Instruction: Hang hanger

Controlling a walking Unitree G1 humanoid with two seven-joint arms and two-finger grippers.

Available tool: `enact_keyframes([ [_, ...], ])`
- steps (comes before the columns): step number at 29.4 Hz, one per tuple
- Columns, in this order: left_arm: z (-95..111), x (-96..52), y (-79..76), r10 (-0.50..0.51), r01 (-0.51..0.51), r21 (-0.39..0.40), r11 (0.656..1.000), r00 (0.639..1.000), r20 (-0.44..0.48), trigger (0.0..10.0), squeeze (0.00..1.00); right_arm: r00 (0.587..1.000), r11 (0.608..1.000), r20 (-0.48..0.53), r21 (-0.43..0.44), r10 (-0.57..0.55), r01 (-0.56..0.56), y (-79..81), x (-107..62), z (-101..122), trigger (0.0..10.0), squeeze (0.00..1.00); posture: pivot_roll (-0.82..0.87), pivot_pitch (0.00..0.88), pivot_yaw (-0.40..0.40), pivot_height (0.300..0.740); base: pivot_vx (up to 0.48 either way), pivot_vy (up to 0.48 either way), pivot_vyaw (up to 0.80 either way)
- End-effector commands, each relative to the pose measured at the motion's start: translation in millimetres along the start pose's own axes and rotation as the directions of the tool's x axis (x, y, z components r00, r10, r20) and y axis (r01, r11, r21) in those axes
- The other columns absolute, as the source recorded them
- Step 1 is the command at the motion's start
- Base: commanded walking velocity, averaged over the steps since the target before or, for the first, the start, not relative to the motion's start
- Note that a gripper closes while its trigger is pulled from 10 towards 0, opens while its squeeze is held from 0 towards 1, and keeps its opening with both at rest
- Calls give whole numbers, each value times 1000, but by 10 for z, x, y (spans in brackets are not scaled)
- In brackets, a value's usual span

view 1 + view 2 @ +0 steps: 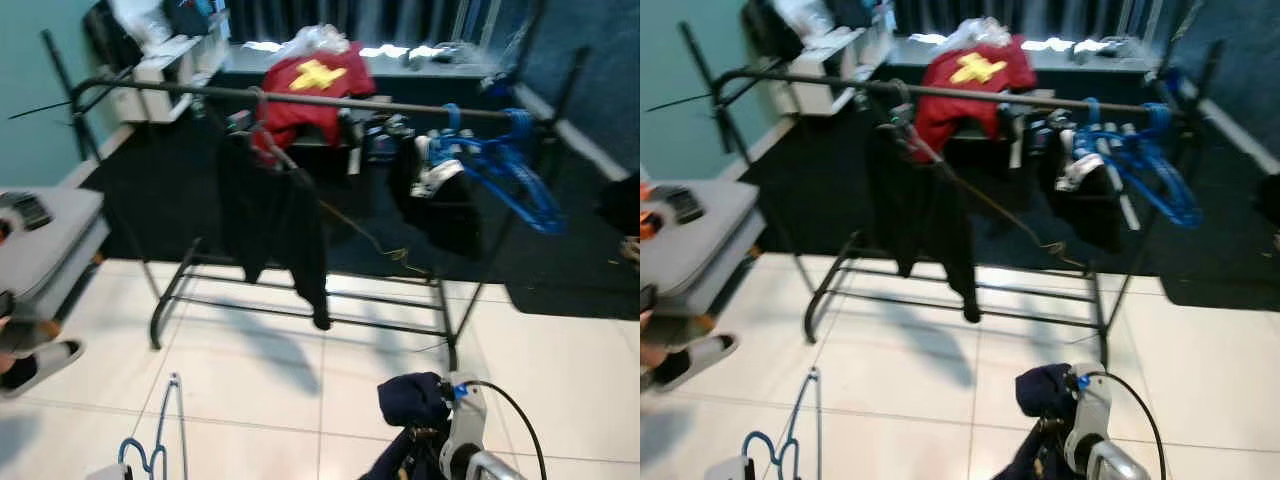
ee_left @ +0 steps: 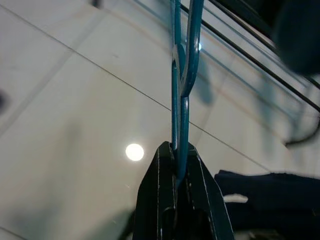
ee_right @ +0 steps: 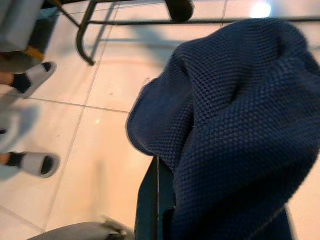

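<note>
We squeeze the blue hanger (image 2: 181,100) tight in our left gripper (image 2: 180,172) and pinch the navy sweater (image 3: 235,125) in our right gripper (image 3: 160,200), ready for the rail (image 1: 300,96).

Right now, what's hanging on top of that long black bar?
On the rack's bar hang a black garment on a hanger and a bunch of blue hangers. Behind it a red shirt lies on a ledge. What the black garment covers cannot be seen.
</note>
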State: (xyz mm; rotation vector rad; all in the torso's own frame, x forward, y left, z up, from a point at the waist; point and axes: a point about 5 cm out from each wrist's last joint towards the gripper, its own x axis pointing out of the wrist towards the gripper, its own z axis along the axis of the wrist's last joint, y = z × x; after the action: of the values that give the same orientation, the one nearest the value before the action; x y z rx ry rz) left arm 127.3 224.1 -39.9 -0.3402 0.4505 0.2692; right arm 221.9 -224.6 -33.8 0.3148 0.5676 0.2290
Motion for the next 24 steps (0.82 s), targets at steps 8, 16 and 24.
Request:
enact_keyframes([
  [8,242,151,-21,-4,0,60,998,998,69,10000,0,1000,1000,-8,20,-15,15,-185,-182,-119,10000,0,50,104,-69,740,0,0,584],
  [16,290,280,-17,-30,26,60,998,997,65,10000,0,1000,999,7,36,-2,2,-79,-50,-61,10000,0,48,74,-63,740,0,0,589],
  [24,306,367,-83,-28,24,69,997,998,55,10000,0,999,999,37,19,39,-40,229,311,260,10000,0,44,62,-92,740,-247,0,588],
])
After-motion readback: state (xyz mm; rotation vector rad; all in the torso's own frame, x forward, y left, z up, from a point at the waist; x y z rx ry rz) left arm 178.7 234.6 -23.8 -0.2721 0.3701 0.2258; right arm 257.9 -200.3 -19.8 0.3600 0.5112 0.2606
